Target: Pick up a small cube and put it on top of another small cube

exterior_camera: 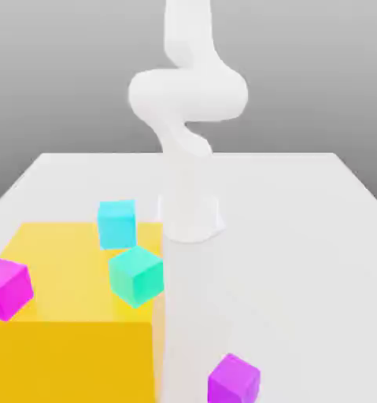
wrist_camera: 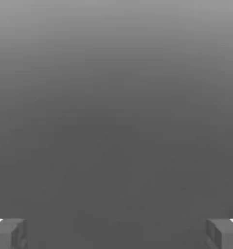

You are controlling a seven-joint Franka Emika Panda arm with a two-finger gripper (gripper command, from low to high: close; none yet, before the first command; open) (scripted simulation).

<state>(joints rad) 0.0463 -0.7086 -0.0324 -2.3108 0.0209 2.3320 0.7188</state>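
While the white robot arm (exterior_camera: 188, 94) rises at the back of the pale table (exterior_camera: 301, 275), the jaws (wrist_camera: 116, 234) stand wide open in the hand view, 1 finger near each side edge, with only grey background between them; they have hold of nothing.

The violet-purple cube (exterior_camera: 234, 381) sits low in the exterior view, a little to the exterior view's right of centre, partly cut off by the lower edge; it lies apart from the large yellow block (exterior_camera: 73, 362), off that block's right side as the exterior view shows it, and is far smaller than the block.

3 other small cubes appear at the yellow block's top; the cyan cube (exterior_camera: 117, 225) is at its far edge; the teal-green cube (exterior_camera: 136, 275) is nearer and just beside the cyan 1, close to the block's right edge, turned with a corner forward; the magenta cube (exterior_camera: 7, 289) is at the exterior view's left, well apart from those 2, and cut off by the frame's edge.
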